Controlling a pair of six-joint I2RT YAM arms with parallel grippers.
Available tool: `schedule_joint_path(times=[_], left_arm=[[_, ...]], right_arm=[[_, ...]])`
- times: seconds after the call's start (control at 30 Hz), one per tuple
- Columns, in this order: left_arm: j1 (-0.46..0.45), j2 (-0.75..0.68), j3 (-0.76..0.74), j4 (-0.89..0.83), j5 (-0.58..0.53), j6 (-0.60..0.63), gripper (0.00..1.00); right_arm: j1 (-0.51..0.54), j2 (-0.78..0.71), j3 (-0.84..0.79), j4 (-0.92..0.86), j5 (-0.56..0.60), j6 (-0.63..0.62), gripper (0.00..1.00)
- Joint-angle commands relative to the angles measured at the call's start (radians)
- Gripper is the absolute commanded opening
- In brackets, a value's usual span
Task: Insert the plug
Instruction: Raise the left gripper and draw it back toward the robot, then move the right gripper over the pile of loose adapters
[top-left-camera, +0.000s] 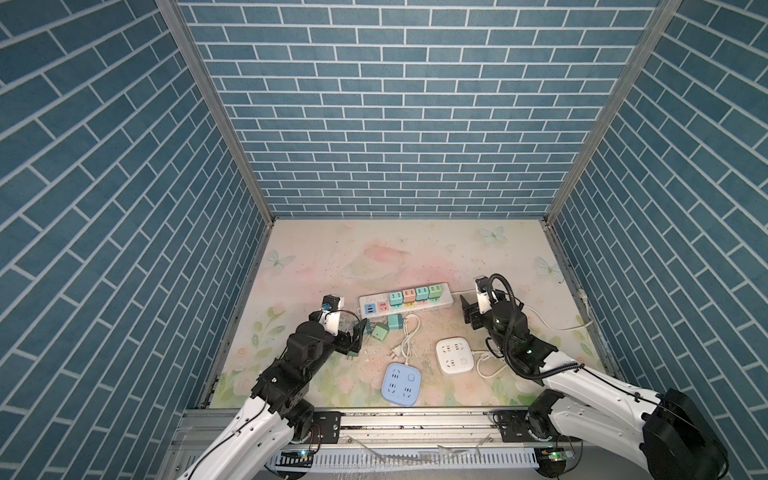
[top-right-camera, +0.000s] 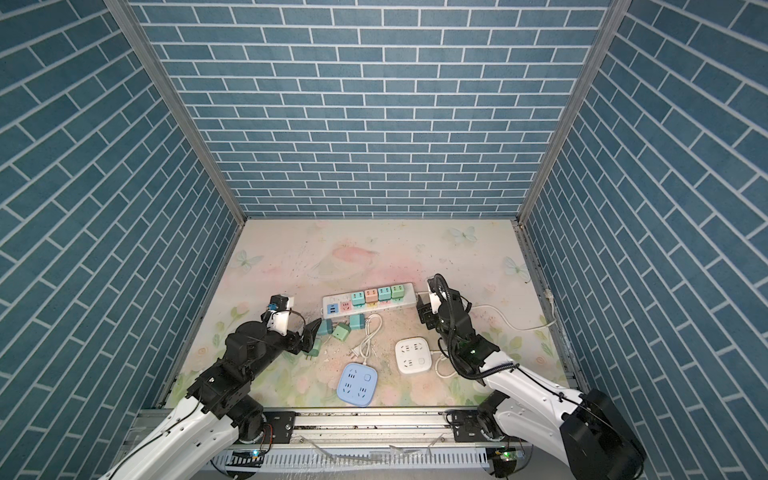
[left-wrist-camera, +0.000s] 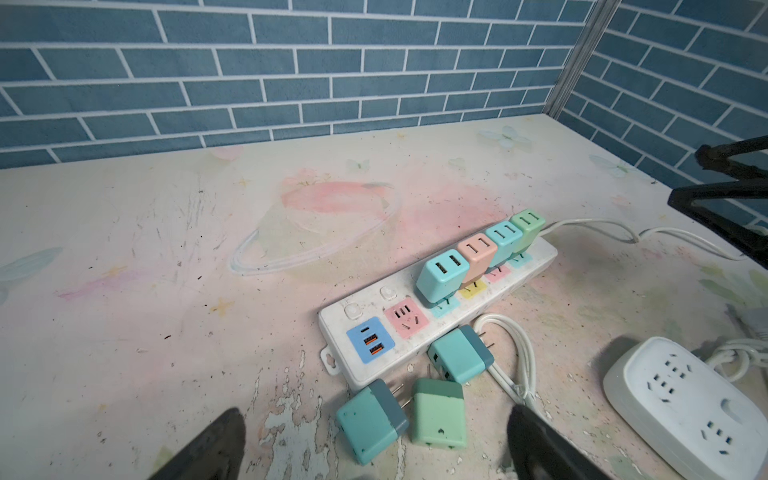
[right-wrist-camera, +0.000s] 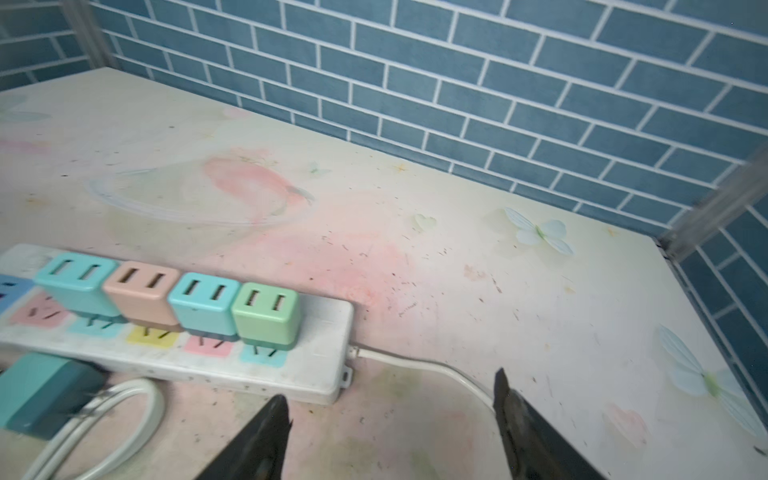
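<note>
Plug not yet picked up: it lies loose on the table (left-wrist-camera: 124, 291), just in front of the power strip (right-wrist-camera: 324, 328).

Left gripper (left-wrist-camera: 376, 415) hovers with its jaws wide apart on either side of a teal plug (left-wrist-camera: 370, 419) lying on its side, probably lined up for a grasp. A green plug (left-wrist-camera: 438, 413) lies just beside it, and a second teal plug (left-wrist-camera: 459, 353) sits close against the strip. Right gripper (right-wrist-camera: 390, 390) is moving quickly near the strip's cable end, jaws apart and empty, likely to steady the strip during the push. The strip holds a row of four cube adapters (left-wrist-camera: 478, 253); its pink socket (left-wrist-camera: 405, 322) is free, the probable target. The white hub (top-left-camera: 455, 355) and blue hub (top-left-camera: 402, 383) have nothing plugged in.
</note>
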Motion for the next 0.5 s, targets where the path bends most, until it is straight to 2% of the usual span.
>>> schedule_joint_path(times=[0.0, 0.07, 0.23, 0.47], left_arm=[[0.001, -0.024, -0.018, 0.001, 0.009, -0.005, 1.00], [0.002, -0.021, -0.018, -0.002, 0.008, -0.008, 0.99], [0.002, 0.027, -0.005, 0.009, 0.030, -0.002, 1.00], [0.002, 0.046, 0.000, 0.011, 0.037, -0.002, 1.00]], right_arm=[[0.071, 0.025, 0.066, -0.063, -0.110, -0.022, 0.76], [0.126, 0.061, 0.089, -0.056, -0.109, -0.033, 0.75], [0.214, 0.195, 0.153, -0.030, -0.205, 0.002, 0.75], [0.235, 0.378, 0.236, -0.033, -0.295, 0.093, 0.74]])
